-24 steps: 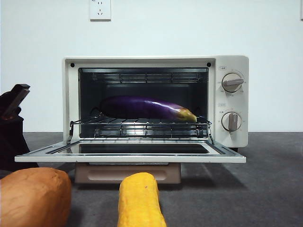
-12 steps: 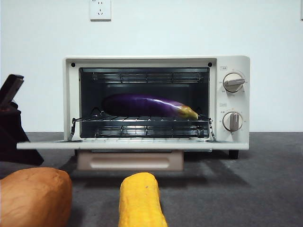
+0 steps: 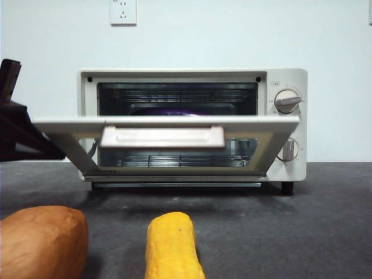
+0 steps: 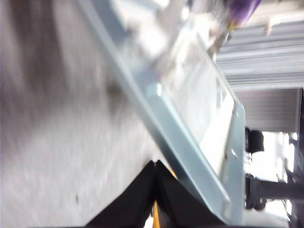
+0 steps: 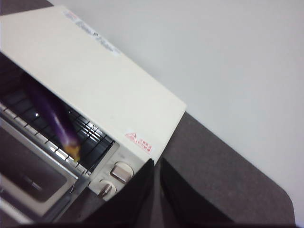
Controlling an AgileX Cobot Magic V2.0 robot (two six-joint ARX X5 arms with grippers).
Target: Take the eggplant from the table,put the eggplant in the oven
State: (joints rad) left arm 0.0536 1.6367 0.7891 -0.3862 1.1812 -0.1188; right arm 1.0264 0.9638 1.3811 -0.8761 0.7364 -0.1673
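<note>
eggplant (image 5: 52, 116) lies on the oven (image 3: 285, 116) rack; door half raised; left gripper (image 4: 156, 166) clenched beside the door; right gripper (image 5: 156, 164) clenched, holding nothing.

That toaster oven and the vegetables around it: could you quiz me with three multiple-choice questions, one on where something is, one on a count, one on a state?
1. Where is the eggplant?
A. On the table beside the corn
B. On the wire rack inside the oven
C. In a claw

2. How many knobs does the oven have on its front?
A. One
B. Two
C. Four

3. How does the oven door stand?
A. Partway up, neither flat nor shut
B. Fully shut
C. Taken off

Answers:
1. B, the right wrist view shows it lying on the rack bars inside.
2. B, one knob sits above the other at the oven's right side in the front view.
3. A, the front view shows the door tilted, with the rack visible above and through it.
</note>
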